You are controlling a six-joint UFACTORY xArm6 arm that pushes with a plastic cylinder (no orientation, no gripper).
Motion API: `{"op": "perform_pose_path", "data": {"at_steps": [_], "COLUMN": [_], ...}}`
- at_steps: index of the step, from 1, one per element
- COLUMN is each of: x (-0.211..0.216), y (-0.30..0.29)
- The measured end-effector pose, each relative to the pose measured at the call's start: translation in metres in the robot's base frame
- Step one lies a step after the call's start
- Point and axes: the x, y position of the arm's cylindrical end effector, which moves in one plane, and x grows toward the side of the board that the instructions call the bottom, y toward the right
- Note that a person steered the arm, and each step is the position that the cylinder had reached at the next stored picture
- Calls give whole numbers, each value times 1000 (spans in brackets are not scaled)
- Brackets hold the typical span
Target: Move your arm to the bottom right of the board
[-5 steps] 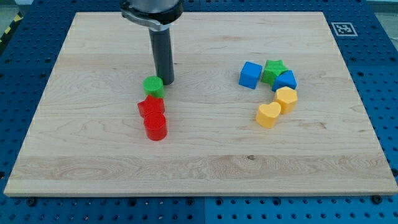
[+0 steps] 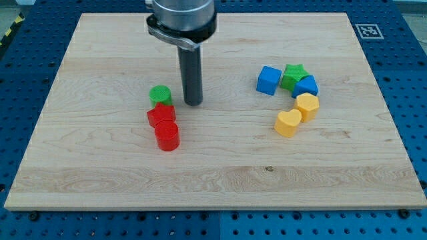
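My tip (image 2: 193,103) rests on the wooden board (image 2: 220,180) left of centre, just right of the green cylinder (image 2: 160,95). Below the green cylinder sit a red star-like block (image 2: 161,115) and a red cylinder (image 2: 167,136), stacked in a short column toward the view's bottom. At the view's right is a cluster: a blue cube (image 2: 268,80), a green star (image 2: 293,75), a blue block (image 2: 306,87), a yellow hexagonal block (image 2: 307,106) and a yellow heart (image 2: 288,123).
A fiducial tag (image 2: 367,31) sits at the board's top right corner. Blue perforated table (image 2: 413,100) surrounds the board.
My tip has moved to the view's right and slightly down, away from the green cylinder. The green cylinder has shifted slightly to the view's left; the other blocks have hardly moved.
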Motion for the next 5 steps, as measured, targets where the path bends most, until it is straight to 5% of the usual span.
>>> {"op": "perform_pose_path", "data": {"at_steps": [5], "x": [143], "y": [158]}}
